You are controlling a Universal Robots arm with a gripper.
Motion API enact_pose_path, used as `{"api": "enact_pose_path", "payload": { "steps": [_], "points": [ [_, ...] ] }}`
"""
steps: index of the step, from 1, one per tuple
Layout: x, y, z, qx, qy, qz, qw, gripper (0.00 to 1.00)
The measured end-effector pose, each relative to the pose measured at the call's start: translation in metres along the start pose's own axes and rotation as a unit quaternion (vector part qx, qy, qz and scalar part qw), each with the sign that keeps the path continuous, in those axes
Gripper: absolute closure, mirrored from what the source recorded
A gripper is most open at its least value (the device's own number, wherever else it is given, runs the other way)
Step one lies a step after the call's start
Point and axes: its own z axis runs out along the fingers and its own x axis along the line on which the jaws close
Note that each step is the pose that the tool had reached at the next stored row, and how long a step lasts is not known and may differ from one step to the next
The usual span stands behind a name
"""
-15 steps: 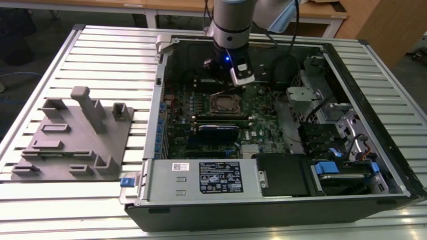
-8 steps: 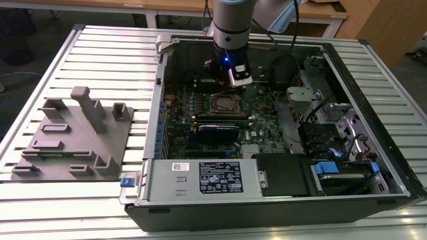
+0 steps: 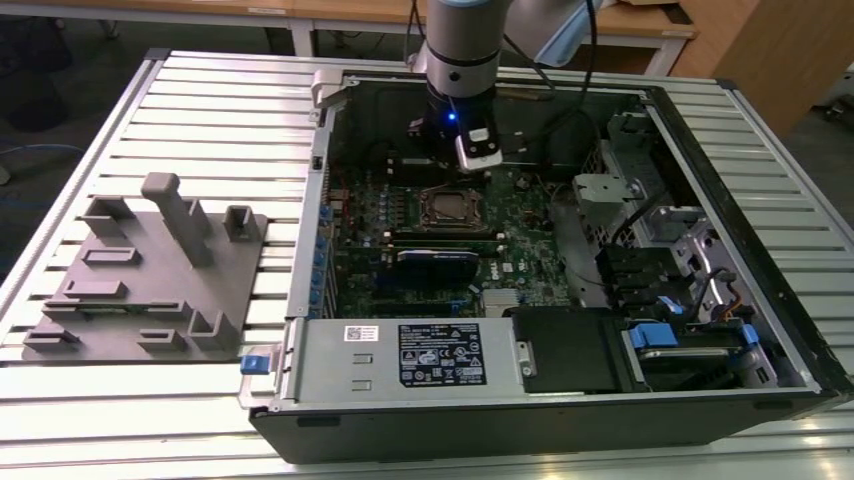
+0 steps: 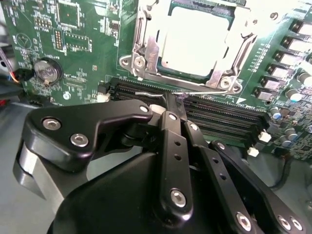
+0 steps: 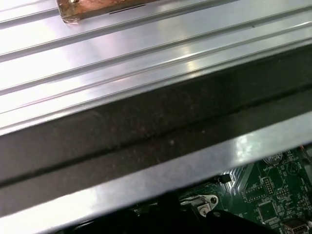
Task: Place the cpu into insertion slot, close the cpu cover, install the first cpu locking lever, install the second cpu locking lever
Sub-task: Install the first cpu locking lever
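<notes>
Pale silver-grey square cpu (image 4: 197, 41) seated in silver-rimmed insertion slot (image 3: 454, 207); silvery frame cpu cover (image 4: 148, 48) down. Locking-lever step judged in hand. Black gripper (image 4: 175, 100), slot's 12 o'clock in exterior view: jaws together, empty, at wire lever (image 4: 204, 91). Needs slip-free press.

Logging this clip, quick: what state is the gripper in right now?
Gripper: jaws shut, tip at the lever; whether it grips the lever cannot be told.

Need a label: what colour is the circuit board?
Green; circuit board clearest in the second wrist view.
</notes>
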Motion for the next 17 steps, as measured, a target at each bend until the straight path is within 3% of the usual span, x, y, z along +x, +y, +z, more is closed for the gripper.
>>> {"api": "enact_pose_path", "payload": {
  "steps": [3,6,10,13,17],
  "points": [
    [-0.0002,0.0,0.0009,0.0058,-0.0035,0.007,1.0,0.89],
    [0.0001,0.0006,0.0015,0.0076,-0.0046,0.009,0.9999,0.89],
    [0.0003,0.0008,0.0018,0.0073,-0.0063,0.01,0.9999,0.89],
    [0.0003,0.0008,0.0026,0.0046,-0.0141,0.009,0.9999,0.89],
    [0.0002,0.0008,0.0016,0.0047,-0.0149,0.008,0.9998,0.89]
  ]
}}
